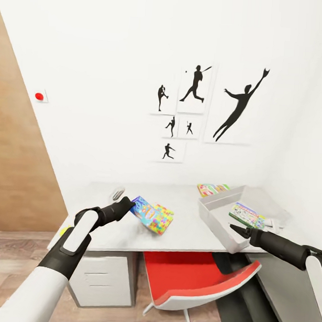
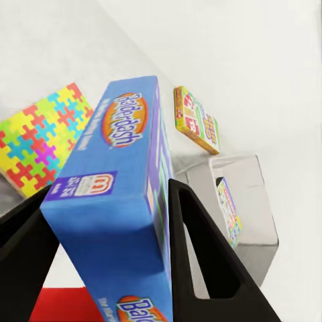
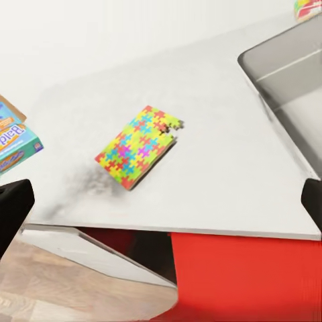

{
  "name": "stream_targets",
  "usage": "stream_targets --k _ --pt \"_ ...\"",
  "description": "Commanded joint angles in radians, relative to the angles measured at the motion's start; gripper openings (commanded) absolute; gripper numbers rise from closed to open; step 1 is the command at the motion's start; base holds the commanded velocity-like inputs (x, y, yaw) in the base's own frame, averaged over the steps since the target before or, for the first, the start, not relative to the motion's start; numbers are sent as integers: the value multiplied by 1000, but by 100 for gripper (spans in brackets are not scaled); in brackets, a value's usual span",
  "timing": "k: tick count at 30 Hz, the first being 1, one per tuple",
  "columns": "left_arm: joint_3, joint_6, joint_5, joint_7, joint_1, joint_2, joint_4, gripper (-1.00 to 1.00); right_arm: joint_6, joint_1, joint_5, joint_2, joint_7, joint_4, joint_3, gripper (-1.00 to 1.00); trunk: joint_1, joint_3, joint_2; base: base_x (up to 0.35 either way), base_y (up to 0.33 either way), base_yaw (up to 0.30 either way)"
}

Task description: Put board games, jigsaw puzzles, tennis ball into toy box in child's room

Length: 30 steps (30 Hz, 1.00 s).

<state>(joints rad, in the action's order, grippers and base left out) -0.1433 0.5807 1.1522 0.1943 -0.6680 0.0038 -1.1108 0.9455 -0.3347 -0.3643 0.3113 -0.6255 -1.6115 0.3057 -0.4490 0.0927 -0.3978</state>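
Blue board game box [image 2: 117,201] gripped between fingers of left claw [image 1: 128,204], held tilted above pale surface [image 1: 185,230] in child's room. Jigsaw puzzle [image 3: 139,145] seen lying flat on surface just beside held box. Grey toy box [image 1: 214,217] set at surface's right end, 1 board game [image 1: 246,215] lying inside it. Another colourful flat box [image 1: 213,188] rested on surface behind toy box. Right claw [image 1: 234,228] seen hovering at toy box's near wall, fingers spread, nothing held. Red chair [image 1: 196,278] tucked under surface.
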Motion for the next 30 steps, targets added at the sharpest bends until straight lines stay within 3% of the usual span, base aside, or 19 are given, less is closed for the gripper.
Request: stream_targets --k 1,17,30 --pt "-1 1 12 8 -1 0 -2 -100 6 -1 2 0 -5 -1 1 100 -1 2 -2 201 251 -17" --pt "-1 10 14 4 0 -2 -41 -100 11 -5 2 14 -8 -1 4 100 -1 -8 -2 52 65 -126" --pt "4 16 36 16 38 -4 -187 -100 15 -7 2 16 -8 -1 4 100 -1 -20 -2 1 2 -234"
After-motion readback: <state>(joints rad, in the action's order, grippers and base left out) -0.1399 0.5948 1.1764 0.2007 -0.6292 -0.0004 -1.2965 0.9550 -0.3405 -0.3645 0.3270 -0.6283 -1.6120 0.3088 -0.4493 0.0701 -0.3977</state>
